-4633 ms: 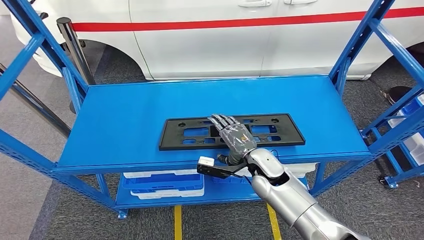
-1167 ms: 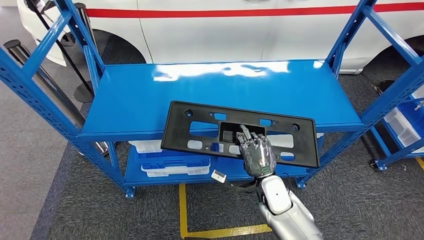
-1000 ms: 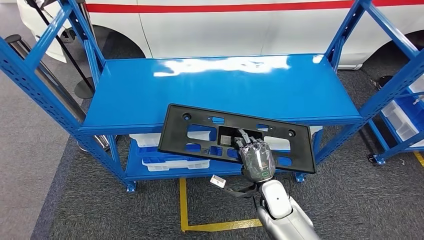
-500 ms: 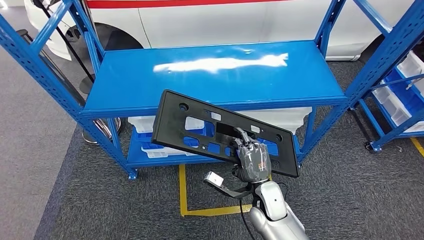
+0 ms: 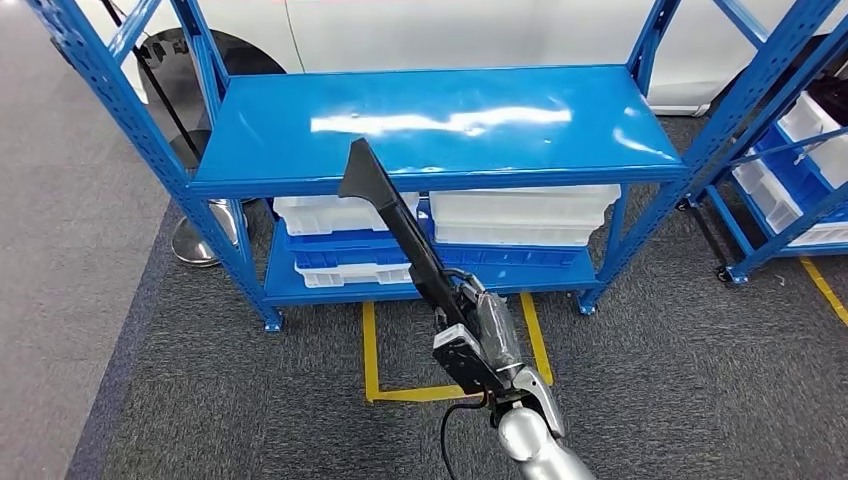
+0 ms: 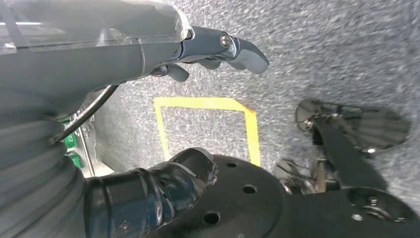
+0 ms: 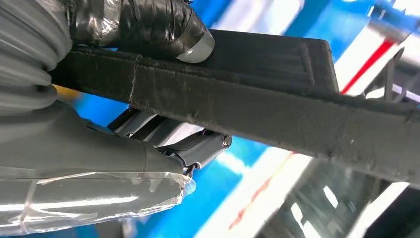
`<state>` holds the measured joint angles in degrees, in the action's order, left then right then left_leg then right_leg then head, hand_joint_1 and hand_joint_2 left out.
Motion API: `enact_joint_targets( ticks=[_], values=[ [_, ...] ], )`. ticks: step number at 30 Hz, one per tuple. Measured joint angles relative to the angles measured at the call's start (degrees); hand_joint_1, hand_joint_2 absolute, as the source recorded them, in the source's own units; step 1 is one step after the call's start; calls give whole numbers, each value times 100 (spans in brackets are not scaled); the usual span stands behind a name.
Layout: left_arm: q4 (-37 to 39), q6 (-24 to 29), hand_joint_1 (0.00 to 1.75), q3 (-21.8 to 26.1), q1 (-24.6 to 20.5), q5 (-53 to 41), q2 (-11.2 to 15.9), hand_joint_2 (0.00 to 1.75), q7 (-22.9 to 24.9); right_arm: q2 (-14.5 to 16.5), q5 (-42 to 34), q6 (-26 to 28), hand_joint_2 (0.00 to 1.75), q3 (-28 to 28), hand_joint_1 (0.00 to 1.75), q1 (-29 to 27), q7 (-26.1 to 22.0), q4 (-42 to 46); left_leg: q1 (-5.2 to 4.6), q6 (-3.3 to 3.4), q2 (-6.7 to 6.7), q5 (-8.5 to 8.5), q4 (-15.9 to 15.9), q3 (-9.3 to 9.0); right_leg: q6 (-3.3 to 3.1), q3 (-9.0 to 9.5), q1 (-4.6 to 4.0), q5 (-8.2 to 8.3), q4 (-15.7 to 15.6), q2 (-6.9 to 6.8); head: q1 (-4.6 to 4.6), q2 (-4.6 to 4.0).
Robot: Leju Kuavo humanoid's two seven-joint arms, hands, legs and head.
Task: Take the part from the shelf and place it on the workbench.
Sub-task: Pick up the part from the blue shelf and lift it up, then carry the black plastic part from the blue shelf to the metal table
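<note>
We find the right hand (image 5: pixel 490 335) clamped on the black plate (image 5: pixel 400 225), fingers wrapped around its near end; the wrist view confirms a thumb and fingers (image 7: pixel 148 22) pinching the edge. The left hand (image 6: pixel 148 54) hangs over the grey carpet with its fingers apart, holding nothing. The plate is clear of the blue shelf (image 5: pixel 440 120) and carried in the air in front of it. We judge the pick-up done; the carry and the set-down remain, and no workbench is in sight. The plate stands edge-on to the head camera, its long axis running from the hand up and away towards the shelf, far end raised.
</note>
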<state>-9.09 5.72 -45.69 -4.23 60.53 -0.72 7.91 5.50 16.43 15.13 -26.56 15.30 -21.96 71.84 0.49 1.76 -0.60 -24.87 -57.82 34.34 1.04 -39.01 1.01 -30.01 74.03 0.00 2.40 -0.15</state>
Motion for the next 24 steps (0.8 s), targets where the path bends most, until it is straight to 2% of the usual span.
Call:
enact_joint_targets(
  ticks=[1,3,4,5,7,8,9,10,11,12,13,14,15,16,17,18,19,20,22,23,24],
  values=[
    [0,-3,0,-5,-1,8,0,175,-5,1,-229,-198,175,-17,175,-26,-33,56,1,-26,1,44,-40,88,-2,282,15,92,-327,1,-1,0],
    [0,-6,0,-14,-5,28,1,175,-10,10,-628,-549,175,-72,175,-57,-96,170,-7,-93,4,115,-104,199,-35,833,3,-5,-1094,10,-4,0],
    [0,-7,0,-19,-7,37,1,175,-11,14,-774,-679,175,-104,175,-67,-129,219,-11,-130,5,154,-116,218,-61,986,-13,-98,-1346,17,-3,0],
    [0,-8,0,-27,-9,44,2,175,-13,18,-891,-784,175,-139,175,-78,-161,260,-5,-169,5,199,-109,225,-99,1039,-47,-133,-1462,22,-3,0],
    [2,-9,0,-50,-1,52,2,175,-11,17,-1036,-920,175,-211,175,-103,-207,318,28,-244,14,240,-101,259,-205,968,-66,-32,-1504,10,1,0],
    [3,-8,0,-63,3,54,2,175,-10,17,-1081,-966,175,-250,175,-115,-218,344,46,-274,20,126,-171,309,-270,906,-72,38,-1516,-1,-3,0],
    [5,-7,0,-76,4,56,2,175,-10,16,-1112,-1000,175,-285,175,-123,-223,370,55,-294,24,-96,-334,381,-325,831,-65,113,-1531,-11,-5,0],
    [5,-7,0,-88,-2,57,2,175,-10,16,-1135,-1024,175,-315,175,-128,-225,392,61,-305,25,-405,-603,462,-362,752,-70,183,-1537,-17,-10,0],
    [5,-7,0,-99,-3,58,2,175,-10,16,-1152,-1043,175,-340,175,-135,-224,408,61,-312,26,-710,-956,544,-386,668,-85,252,-1535,-17,-13,0],
    [6,-8,0,-108,-5,61,2,175,-9,16,-1164,-1054,175,-358,175,-143,-224,416,60,-313,26,-912,-1314,601,-397,583,-103,321,-1532,-17,-13,0],
    [6,-10,0,-116,-5,63,2,175,-9,15,-1174,-1059,175,-370,175,-154,-228,419,58,-307,26,-969,-1599,612,-402,491,-124,393,-1527,-18,-13,0],
    [6,-12,0,-122,-5,65,2,175,-8,14,-1183,-1061,175,-379,175,-163,-234,420,52,-292,26,-885,-1741,554,-404,396,-142,465,-1520,-19,-13,0],
    [6,-14,0,-127,-5,67,2,175,-8,13,-1194,-1062,175,-385,175,-170,-244,420,40,-270,27,-712,-1691,409,-401,300,-153,532,-1510,-19,-13,0],
    [6,-15,0,-131,-6,68,2,175,-7,12,-1204,-1063,175,-390,175,-174,-254,424,23,-242,28,-543,-1459,172,-395,213,-159,596,-1498,-19,-14,0],
    [5,-15,0,-133,-10,69,3,175,-5,12,-1211,-1063,175,-393,175,-176,-261,431,-3,-211,30,-472,-1063,-159,-381,144,-166,652,-1483,-17,-14,0],
    [6,-15,0,-135,-16,70,5,175,-4,12,-1217,-1063,175,-396,175,-176,-267,444,-28,-183,32,-503,-594,-501,-362,95,-172,704,-1468,-17,-13,0],
    [5,-15,0,-139,-21,71,7,175,-4,11,-1220,-1061,175,-398,175,-175,-272,460,-49,-159,34,-582,-207,-757,-340,63,-176,760,-1462,-21,-13,0],
    [5,-17,0,-142,-25,72,8,175,-4,11,-1222,-1060,175,-403,175,-174,-278,473,-69,-139,37,-659,59,-914,-315,44,-176,816,-1464,-27,-11,0],
    [5,-21,0,-149,-26,74,3,175,-4,4,-1223,-1057,175,-417,175,-178,-295,491,-66,-88,26,-624,193,-901,-257,13,-168,901,-1474,-29,-9,0],
    [5,-24,0,-151,-32,75,-2,175,-4,-1,-1222,-1055,175,-424,175,-183,-303,498,-56,-47,14,-562,203,-855,-226,-22,-161,829,-1431,-21,-8,0],
    [5,-23,0,-153,-38,75,-7,175,-4,-9,-1222,-1053,175,-428,175,-189,-311,506,-44,-2,-2,-492,214,-798,-194,-76,-153,652,-1307,-12,-8,0]
  ],
)
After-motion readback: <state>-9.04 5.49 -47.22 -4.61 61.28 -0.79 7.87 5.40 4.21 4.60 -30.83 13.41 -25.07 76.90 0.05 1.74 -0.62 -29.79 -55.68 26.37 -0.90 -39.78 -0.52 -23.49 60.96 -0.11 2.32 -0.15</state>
